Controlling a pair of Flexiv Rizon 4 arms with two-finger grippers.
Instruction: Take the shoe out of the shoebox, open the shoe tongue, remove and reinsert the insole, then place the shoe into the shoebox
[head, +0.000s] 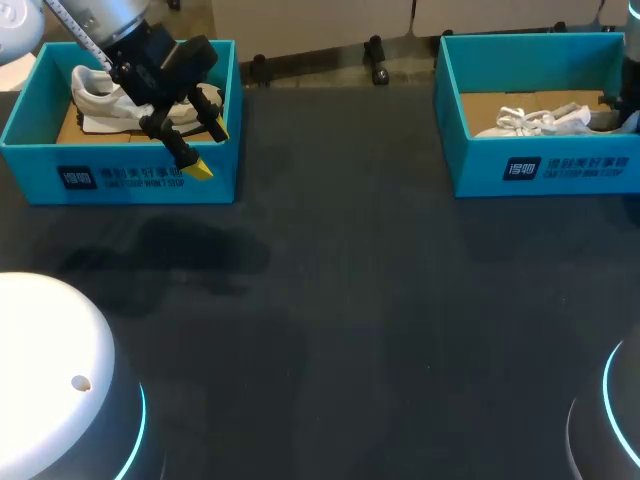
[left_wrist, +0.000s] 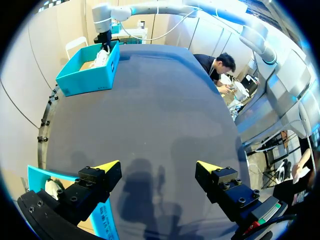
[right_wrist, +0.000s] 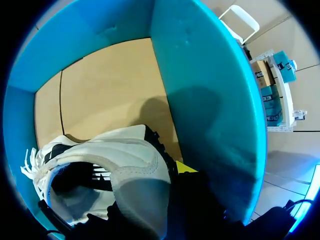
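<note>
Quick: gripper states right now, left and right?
Left gripper: open, nothing between its fingers.
Right gripper: nearly closed, holding the shoe.

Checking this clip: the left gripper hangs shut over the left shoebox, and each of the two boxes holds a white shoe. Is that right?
Not quite. The left gripper is open, not shut: the left wrist view shows its yellow tips wide apart with nothing between them. It does hang over the left shoebox, and the rest of the statement stands.
</note>
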